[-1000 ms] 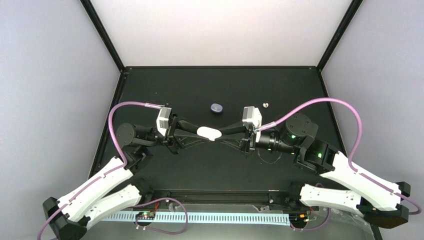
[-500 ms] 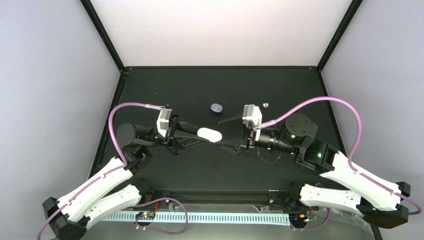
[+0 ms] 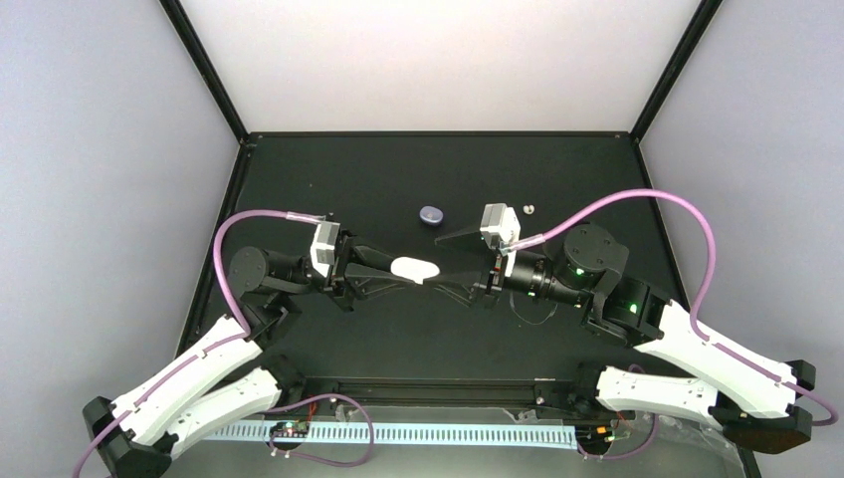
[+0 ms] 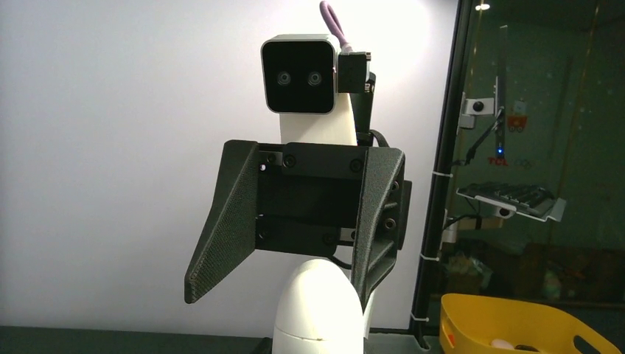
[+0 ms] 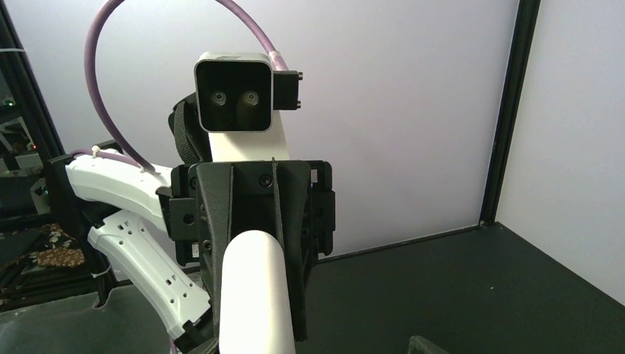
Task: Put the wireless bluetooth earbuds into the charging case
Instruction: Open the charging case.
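My two arms reach in from the near edge of the tabletop and meet over its middle, wrists facing each other. My left gripper is clenched on the white case and holds it above the tabletop. The case lies level, its free rounded end pointing toward my right arm. From the right wrist view, the case sticks out toward the camera between the two dark left fingers, which sit tight against its sides.

My right gripper is released, jaws spread wide. From above, one finger angles toward the far side and the other toward the near side, and the case's free end sits just at the mouth of that gap. Neither finger seems to press on it. In the left wrist view the right gripper faces the camera with its fingers splayed. The case rises in front of it and hides part of one finger, so I cannot tell there whether they touch.

Farther back, a purple case rests on the tabletop, well apart from both grippers. To its right and a little farther lies a tiny white bud, alone on the tabletop. I can make out no other buds.
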Robot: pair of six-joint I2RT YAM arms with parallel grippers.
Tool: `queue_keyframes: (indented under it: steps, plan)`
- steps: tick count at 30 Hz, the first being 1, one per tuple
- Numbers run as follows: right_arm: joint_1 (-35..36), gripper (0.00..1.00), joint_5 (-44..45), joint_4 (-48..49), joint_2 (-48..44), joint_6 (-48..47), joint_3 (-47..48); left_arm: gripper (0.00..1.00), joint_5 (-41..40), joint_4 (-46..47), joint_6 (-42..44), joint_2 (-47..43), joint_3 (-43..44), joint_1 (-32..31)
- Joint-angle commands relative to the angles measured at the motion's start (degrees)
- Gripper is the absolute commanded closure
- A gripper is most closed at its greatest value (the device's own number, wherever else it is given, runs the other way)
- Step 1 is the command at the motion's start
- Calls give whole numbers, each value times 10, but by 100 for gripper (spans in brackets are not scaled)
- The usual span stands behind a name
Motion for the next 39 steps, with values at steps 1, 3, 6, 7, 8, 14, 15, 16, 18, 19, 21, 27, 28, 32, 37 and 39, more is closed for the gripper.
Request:
queue_keyframes:
  steps: [1, 3, 6, 7, 8, 14, 15, 16, 18, 19, 21, 27, 28, 32, 37, 39]
  plan:
    - [-1, 36, 41, 16, -5, 5, 14, 98, 21, 9, 15, -16, -3, -4]
    - [-1, 36, 46, 18, -7, 7, 13, 99, 21, 9, 16, -18, -6, -4]
    - [-2, 36, 51, 20, -8, 8, 13, 99, 20, 5, 21, -20, -7, -4]
    - [-1, 36, 51, 21, -9, 9, 13, 98, 20, 3, 23, -20, -7, -4]
    - [-1, 36, 51, 21, -9, 9, 13, 99, 18, 1, 25, -20, -6, -4]
    - [-1, 35, 47, 24, -8, 12, 12, 98, 13, -10, 34, -20, -6, -4]
    - [-1, 35, 47, 24, -8, 12, 12, 98, 12, -11, 35, -20, -6, -4]
    - [-1, 35, 47, 25, -8, 13, 12, 99, 12, -11, 35, -20, -6, -5]
    - [-1, 34, 49, 24, -7, 14, 12, 98, 12, -11, 36, -20, -6, -4]
    - [-1, 34, 50, 24, -8, 14, 12, 99, 13, -11, 37, -20, -6, -4]
    - [-1, 34, 53, 24, -8, 16, 12, 98, 12, -12, 38, -20, -6, -5]
    - [-1, 33, 67, 29, -9, 21, 10, 99, 12, -20, 45, -20, -6, -5]
    - [-1, 33, 68, 31, -10, 22, 10, 99, 12, -21, 46, -20, -7, -5]
    - [-1, 33, 72, 33, -11, 26, 11, 98, 11, -24, 49, -21, -7, -5]
    - [-1, 32, 85, 32, -12, 29, 10, 98, 10, -27, 51, -22, -7, -5]
    - [-2, 32, 89, 32, -13, 30, 9, 98, 10, -28, 51, -23, -7, -5]
